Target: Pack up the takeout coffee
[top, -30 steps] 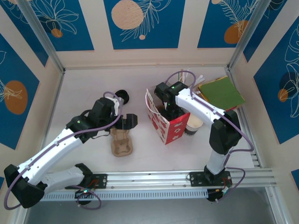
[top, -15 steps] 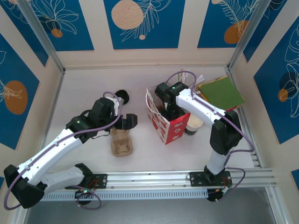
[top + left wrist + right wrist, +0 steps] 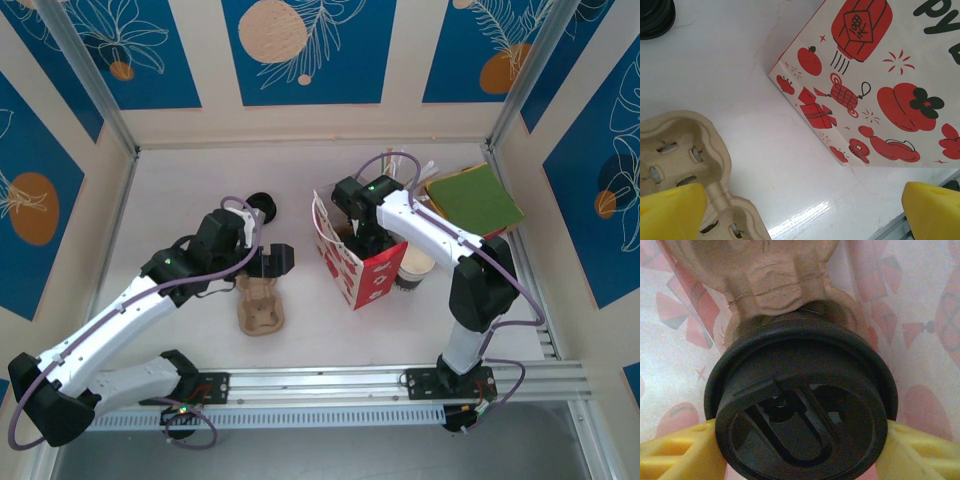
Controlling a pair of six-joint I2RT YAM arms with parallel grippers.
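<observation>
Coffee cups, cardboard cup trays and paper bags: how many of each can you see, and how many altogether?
Paper bags: 1, the red-and-white bag
Coffee cups: 2, the lidded cup and the open cup
Cardboard cup trays: 2, the loose tray and the bagged tray
Total: 5

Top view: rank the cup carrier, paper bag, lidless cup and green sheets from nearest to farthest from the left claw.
1. The cup carrier, right at the left claw.
2. The paper bag, to its right.
3. The lidless cup, just past the bag.
4. The green sheets, far right corner.
</observation>
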